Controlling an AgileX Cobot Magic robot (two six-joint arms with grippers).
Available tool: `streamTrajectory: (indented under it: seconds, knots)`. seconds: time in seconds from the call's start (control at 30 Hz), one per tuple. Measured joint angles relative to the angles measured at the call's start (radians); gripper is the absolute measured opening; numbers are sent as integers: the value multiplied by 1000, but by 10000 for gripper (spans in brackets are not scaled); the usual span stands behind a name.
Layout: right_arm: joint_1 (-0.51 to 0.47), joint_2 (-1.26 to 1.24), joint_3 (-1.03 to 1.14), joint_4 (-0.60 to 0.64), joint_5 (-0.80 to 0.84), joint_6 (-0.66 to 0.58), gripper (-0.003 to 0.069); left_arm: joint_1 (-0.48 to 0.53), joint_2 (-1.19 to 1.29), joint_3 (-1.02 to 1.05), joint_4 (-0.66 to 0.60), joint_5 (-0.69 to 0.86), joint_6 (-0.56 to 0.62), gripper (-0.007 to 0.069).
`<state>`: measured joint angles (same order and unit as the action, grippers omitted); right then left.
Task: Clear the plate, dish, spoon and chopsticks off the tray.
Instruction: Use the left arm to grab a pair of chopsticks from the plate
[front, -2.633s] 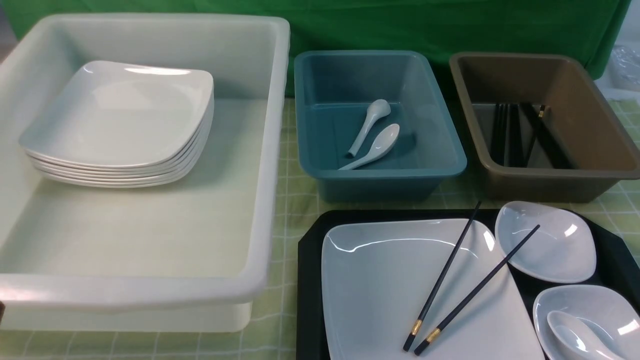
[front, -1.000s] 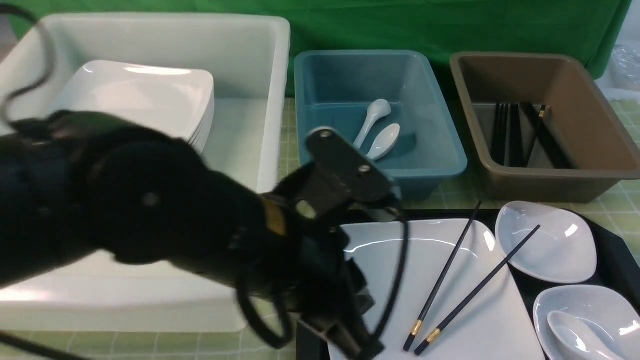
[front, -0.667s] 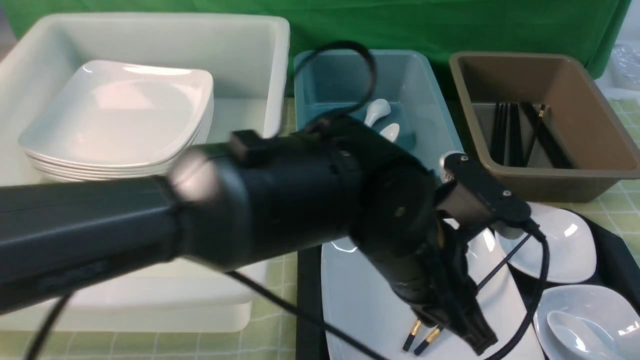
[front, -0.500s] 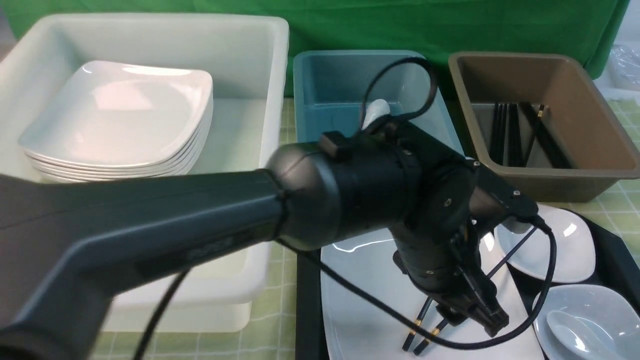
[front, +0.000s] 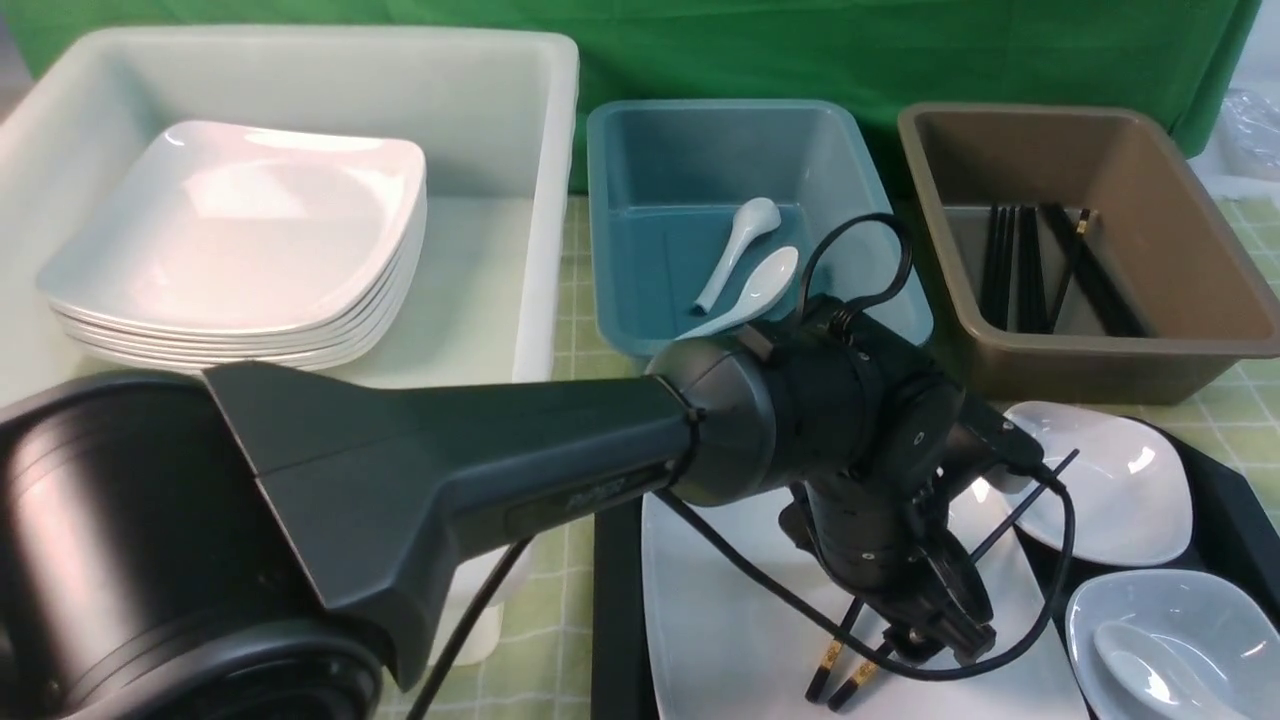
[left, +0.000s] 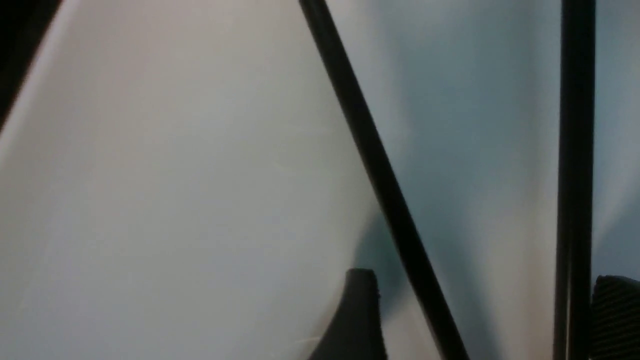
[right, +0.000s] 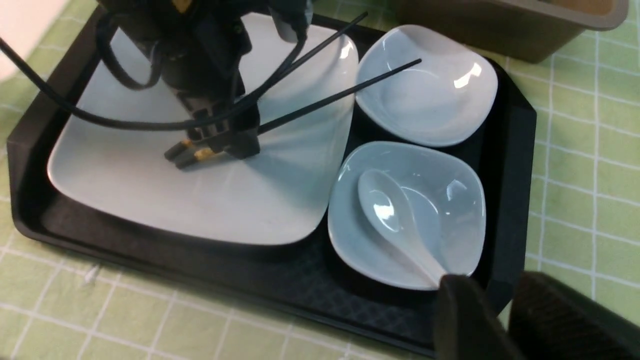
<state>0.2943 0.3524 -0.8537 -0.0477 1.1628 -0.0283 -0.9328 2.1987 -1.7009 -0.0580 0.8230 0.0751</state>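
The black tray (front: 615, 560) (right: 515, 165) holds the large white plate (front: 720, 600) (right: 150, 190). Two black chopsticks (front: 828, 657) (right: 330, 95) (left: 370, 150) lie across it. My left gripper (front: 930, 640) (right: 220, 145) (left: 487, 315) is open and low over the plate, with both sticks between its fingers near their gold bands. Beside the plate are two small white dishes, the far one (front: 1120, 490) (right: 430, 85) empty. The near dish (front: 1215, 610) (right: 440, 200) holds the white spoon (front: 1140, 660) (right: 390, 215). My right gripper (right: 492, 282) hovers by the tray's near right corner, slightly open and empty.
A big white tub (front: 545, 200) on the left holds a stack of plates (front: 240, 230). Behind the tray a teal bin (front: 640, 150) holds two spoons (front: 760, 285), and a brown bin (front: 1150, 180) holds black chopsticks (front: 1020, 270). The left arm spans the front view.
My left arm swung in from the left, moved right over the tray and came down onto the plate. Its jaws went from shut to open around the chopsticks.
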Motion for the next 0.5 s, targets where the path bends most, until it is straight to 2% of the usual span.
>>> streamTrajectory:
  seconds: [0.07,0.13,0.17,0.23,0.27,0.3,0.5]
  knots:
    - [0,0,0,0,0,-9,185,0,3,-1,6,-3,0,484]
    - [0,0,0,0,0,-14,185,0,6,-4,15,-8,0,377]
    - [0,0,0,0,0,-14,185,0,7,-5,15,-8,0,356]
    - [0,0,0,0,0,-15,185,0,9,-6,15,-8,0,263]
    - [0,0,0,0,0,-16,188,0,9,-7,10,-3,0,139]
    - [0,0,0,0,0,-16,190,0,9,-7,6,2,0,99]
    - [0,0,0,0,0,-16,196,0,-28,-6,-10,56,-13,100]
